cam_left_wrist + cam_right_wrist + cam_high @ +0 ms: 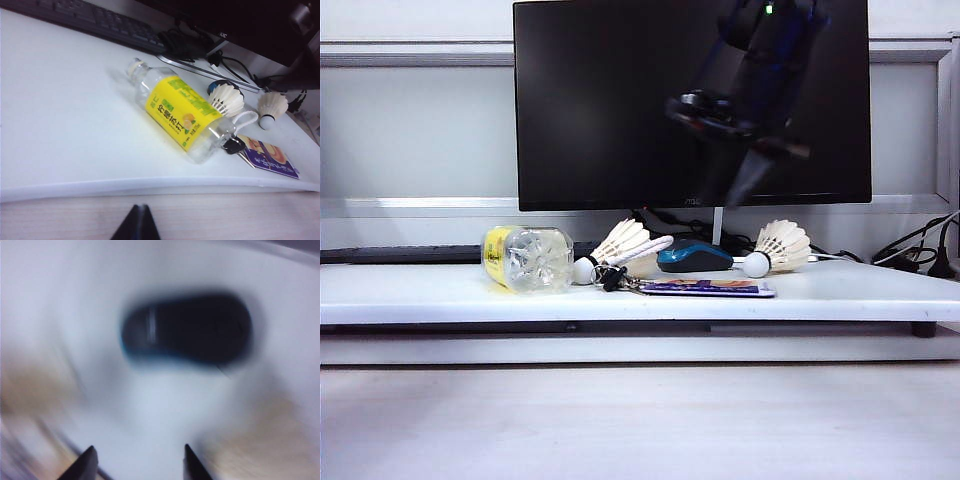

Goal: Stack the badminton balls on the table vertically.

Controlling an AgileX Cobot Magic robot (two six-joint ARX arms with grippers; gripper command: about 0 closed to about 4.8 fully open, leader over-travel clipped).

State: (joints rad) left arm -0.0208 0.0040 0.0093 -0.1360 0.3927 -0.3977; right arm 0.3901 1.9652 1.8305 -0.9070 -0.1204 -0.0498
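Two white feather badminton balls lie on their sides on the white table (pixel 440 290). One (pixel 620 244) rests next to the bottle, the other (pixel 780 246) to the right of a blue mouse. The left wrist view shows both, the nearer (pixel 226 99) behind the bottle and the farther (pixel 271 106) beyond it. My right gripper (pixel 738 185) hangs blurred in front of the monitor, above the mouse. Its wrist view is smeared, and there the gripper (pixel 139 460) stands open with nothing between its fingers. My left gripper (pixel 140 214) is shut, over the wood-grain surface in front of the table's edge.
A clear bottle with a yellow label (pixel 527 258) lies at the left. A blue mouse (pixel 694 257) sits between the shuttlecocks. A white cord with keys (pixel 616 274) and a purple card (pixel 708 287) lie in front. A black monitor (pixel 610 100) and cables (pixel 920 255) stand behind; a keyboard (pixel 95 20) too.
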